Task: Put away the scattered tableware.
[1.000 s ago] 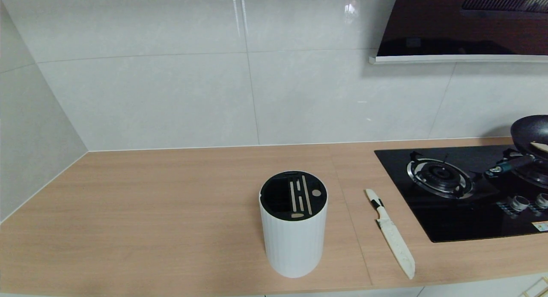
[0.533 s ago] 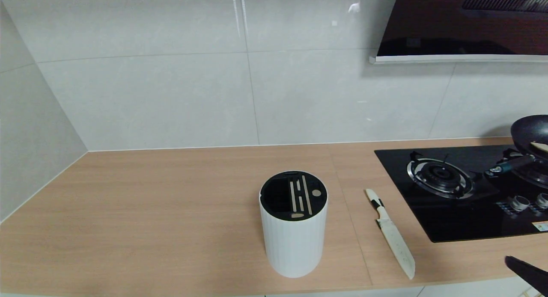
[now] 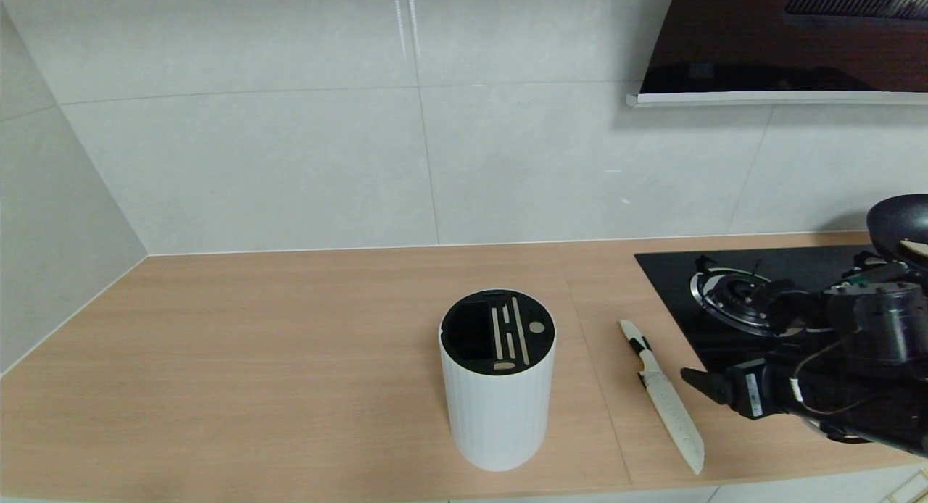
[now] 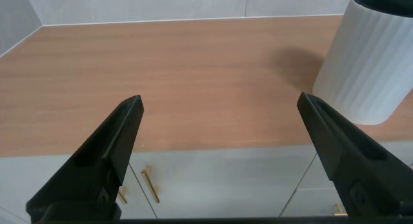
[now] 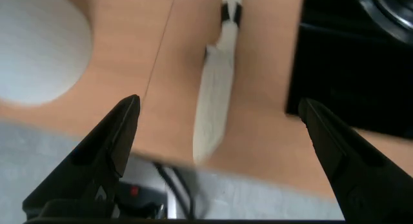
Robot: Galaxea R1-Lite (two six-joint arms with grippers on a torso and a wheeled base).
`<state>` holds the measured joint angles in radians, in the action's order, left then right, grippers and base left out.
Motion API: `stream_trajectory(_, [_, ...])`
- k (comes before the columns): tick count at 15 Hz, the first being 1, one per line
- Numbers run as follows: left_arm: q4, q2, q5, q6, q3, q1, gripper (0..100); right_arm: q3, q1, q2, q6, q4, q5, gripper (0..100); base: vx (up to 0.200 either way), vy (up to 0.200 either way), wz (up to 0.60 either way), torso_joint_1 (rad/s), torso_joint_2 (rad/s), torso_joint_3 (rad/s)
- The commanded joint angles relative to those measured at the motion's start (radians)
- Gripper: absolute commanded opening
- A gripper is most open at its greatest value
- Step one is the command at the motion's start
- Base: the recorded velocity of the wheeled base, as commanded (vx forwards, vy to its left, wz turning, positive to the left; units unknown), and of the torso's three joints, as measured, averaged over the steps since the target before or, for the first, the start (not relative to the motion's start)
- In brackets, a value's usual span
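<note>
A knife (image 3: 661,398) with a cream blade and a cream-and-black handle lies flat on the wooden counter, handle pointing to the wall. Left of it stands a white ribbed holder (image 3: 497,380) with a black slotted top. My right gripper (image 3: 725,340) hovers just right of the knife, over the hob's near corner, open and holding nothing. In the right wrist view the knife (image 5: 216,101) lies between the spread fingers of the gripper (image 5: 219,108), and the holder (image 5: 39,50) is a white blur. My left gripper (image 4: 219,102) is open before the counter's front edge, the holder (image 4: 371,62) off to one side.
A black gas hob (image 3: 674,271) takes up the counter's right end, with a dark pan (image 3: 899,224) on its far burner. A range hood (image 3: 783,46) hangs above. Bare counter stretches left of the holder. Cabinet fronts with gold handles (image 4: 150,184) lie under the counter edge.
My right arm has come into the head view from the lower right and moved up and left, close to the knife. The knife and holder have not moved.
</note>
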<state>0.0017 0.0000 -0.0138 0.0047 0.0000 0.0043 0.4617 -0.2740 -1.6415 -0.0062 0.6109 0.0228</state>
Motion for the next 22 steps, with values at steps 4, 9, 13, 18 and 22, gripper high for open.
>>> stream_trajectory(4, [0.000,0.000,0.000,0.000,0.000,0.000,100,0.020,-0.011,-0.363,-0.005,0.239,0.000,100,0.000,0.000,0.00,0.000,0.00,0.000])
stream_trajectory(9, [0.000,0.000,0.000,0.001,0.000,0.000,100,0.063,-0.008,-0.541,-0.005,0.385,0.005,100,0.000,0.000,0.00,0.000,0.00,0.000])
stream_trajectory(13, [0.000,0.000,0.000,0.001,0.000,0.000,100,0.107,-0.005,-0.589,-0.001,0.394,0.005,100,0.000,0.000,0.00,0.000,0.00,0.000])
stream_trajectory(18, [0.000,0.000,0.000,0.001,0.000,0.000,100,0.129,0.006,-0.627,0.002,0.434,0.037,100,0.000,0.000,0.00,0.000,0.00,0.000])
stream_trajectory(22, [0.000,0.000,0.000,0.001,0.000,0.000,100,0.141,0.010,-0.636,0.005,0.435,0.039,100,0.000,0.000,0.00,0.000,0.00,0.000])
